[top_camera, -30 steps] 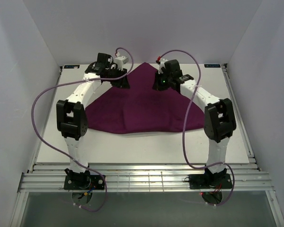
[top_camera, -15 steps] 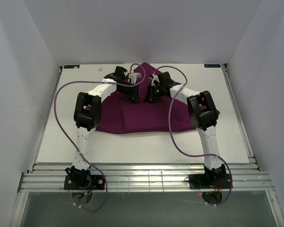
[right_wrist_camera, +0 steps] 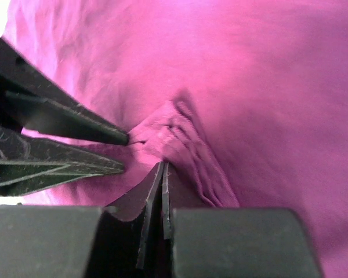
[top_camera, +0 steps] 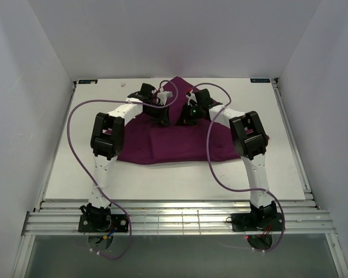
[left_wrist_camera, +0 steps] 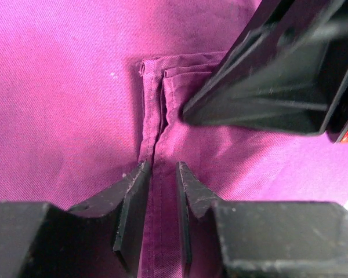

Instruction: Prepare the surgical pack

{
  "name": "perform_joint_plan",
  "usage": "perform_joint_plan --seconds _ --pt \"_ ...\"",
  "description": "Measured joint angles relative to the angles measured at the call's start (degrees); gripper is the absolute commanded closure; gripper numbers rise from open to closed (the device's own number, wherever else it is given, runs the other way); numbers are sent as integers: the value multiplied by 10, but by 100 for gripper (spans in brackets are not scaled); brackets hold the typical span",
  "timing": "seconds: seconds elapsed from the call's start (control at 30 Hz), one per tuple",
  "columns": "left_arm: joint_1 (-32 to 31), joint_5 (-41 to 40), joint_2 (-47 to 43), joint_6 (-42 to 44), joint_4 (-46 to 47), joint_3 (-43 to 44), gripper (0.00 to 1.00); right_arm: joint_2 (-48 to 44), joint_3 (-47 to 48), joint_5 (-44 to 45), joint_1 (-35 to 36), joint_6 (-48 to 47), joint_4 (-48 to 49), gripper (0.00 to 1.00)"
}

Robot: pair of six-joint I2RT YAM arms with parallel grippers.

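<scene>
Pinching a pucker of the purple cloth in the clenched right gripper. Straddling its folded edge with the left gripper, part open and not grasping it.

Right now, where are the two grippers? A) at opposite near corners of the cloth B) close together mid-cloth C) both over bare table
B: each wrist view shows the other arm's fingers just ahead, with the left gripper and right gripper both on the purple cloth.
</scene>
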Motion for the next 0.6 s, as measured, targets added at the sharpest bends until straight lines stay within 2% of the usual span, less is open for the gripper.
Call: perform_joint_plan --seconds 0.1,0.37,0.5,0.53,0.57,0.6 --pt "-1 -4 2 3 -2 4 64 -12 -6 33 -6 13 -4 91" --pt "-3 -7 27 6 -12 51 60 -69 -7 118 -57 25 -33 73" --pt "-7 -32 40 5 -16 92 53 -155 -45 157 -82 24 -31 68" --pt "-8 -39 43 3 -19 108 52 -185 -65 170 -88 25 -31 64" --pt "-8 -45 45 1 -17 125 49 -222 -95 181 -95 27 -27 53" --pt "-8 -52 43 -2 -9 147 49 -275 -134 195 -104 29 -34 53"
